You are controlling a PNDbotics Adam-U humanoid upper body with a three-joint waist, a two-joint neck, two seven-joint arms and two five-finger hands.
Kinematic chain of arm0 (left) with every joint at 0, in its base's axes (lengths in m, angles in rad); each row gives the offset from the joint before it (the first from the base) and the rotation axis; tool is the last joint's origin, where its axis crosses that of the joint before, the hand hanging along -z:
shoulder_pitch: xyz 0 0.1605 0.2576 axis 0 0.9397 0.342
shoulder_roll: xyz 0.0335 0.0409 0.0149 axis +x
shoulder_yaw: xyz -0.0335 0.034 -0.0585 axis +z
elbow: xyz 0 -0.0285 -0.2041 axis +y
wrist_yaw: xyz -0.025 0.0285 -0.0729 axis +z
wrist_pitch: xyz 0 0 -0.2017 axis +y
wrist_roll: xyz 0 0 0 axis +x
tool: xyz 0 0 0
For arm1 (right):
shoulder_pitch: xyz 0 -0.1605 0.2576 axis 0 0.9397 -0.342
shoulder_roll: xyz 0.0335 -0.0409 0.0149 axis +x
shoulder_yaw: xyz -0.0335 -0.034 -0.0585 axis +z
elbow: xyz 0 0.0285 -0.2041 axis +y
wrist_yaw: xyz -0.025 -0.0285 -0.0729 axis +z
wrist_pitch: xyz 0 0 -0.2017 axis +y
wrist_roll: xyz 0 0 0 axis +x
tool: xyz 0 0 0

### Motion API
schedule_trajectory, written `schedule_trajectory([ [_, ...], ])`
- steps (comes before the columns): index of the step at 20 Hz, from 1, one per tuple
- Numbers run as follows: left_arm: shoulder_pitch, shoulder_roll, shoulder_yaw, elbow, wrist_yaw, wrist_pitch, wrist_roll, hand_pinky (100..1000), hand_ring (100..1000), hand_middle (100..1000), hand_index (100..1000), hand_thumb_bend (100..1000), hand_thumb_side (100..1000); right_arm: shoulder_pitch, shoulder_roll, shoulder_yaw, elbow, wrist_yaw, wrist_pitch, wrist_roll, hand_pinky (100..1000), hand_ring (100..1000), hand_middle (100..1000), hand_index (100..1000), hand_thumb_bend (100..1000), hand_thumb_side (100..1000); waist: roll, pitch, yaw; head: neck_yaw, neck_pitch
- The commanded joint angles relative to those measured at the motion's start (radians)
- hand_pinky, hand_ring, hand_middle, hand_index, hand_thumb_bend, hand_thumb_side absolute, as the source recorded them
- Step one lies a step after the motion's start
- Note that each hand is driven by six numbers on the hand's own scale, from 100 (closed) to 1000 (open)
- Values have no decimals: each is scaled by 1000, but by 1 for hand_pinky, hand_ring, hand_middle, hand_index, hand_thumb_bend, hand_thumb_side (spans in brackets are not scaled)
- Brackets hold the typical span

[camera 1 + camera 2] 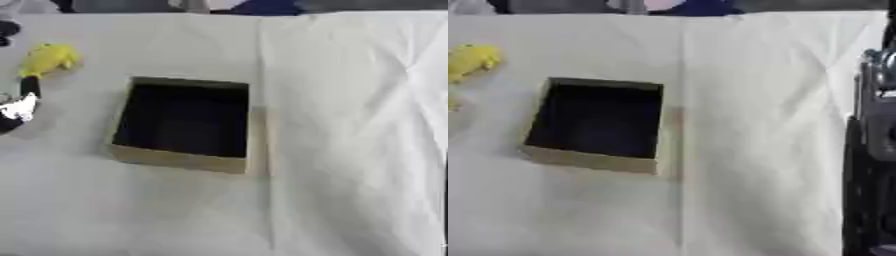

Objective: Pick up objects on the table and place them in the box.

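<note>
Tan cardboard box (179,161), square, open-topped, dark inside, sits on creased white cloth-covered desk (350,150). Yellow soft lumpy object (48,58) lies far left, left hand (19,107) just beside it, finger state unclear.

The box (185,124) stands open-topped left of centre, nothing over its mouth. Bare tabletop (350,150) spreads from 12 through 3 to 6 o'clock. At 10 o'clock a yellow object (48,59) and the left hand (19,106) crowd the edge.
</note>
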Motion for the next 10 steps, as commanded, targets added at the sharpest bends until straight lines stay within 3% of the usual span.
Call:
schedule_trajectory([
  [1, -14, 46, 5, -15, -13, 3, -14, 819, 876, 919, 971, 100, 220, -21, -35, -15, 2, -3, 2, -13, 785, 915, 537, 769, 109, 875, -4, -9, 0, -5, 5],
  [10, -31, 70, -3, -15, -48, 25, -77, 828, 882, 926, 973, 100, 150, -33, -52, -32, 20, 15, 6, -29, 786, 914, 538, 770, 107, 878, -14, -6, 2, 12, 5],
])
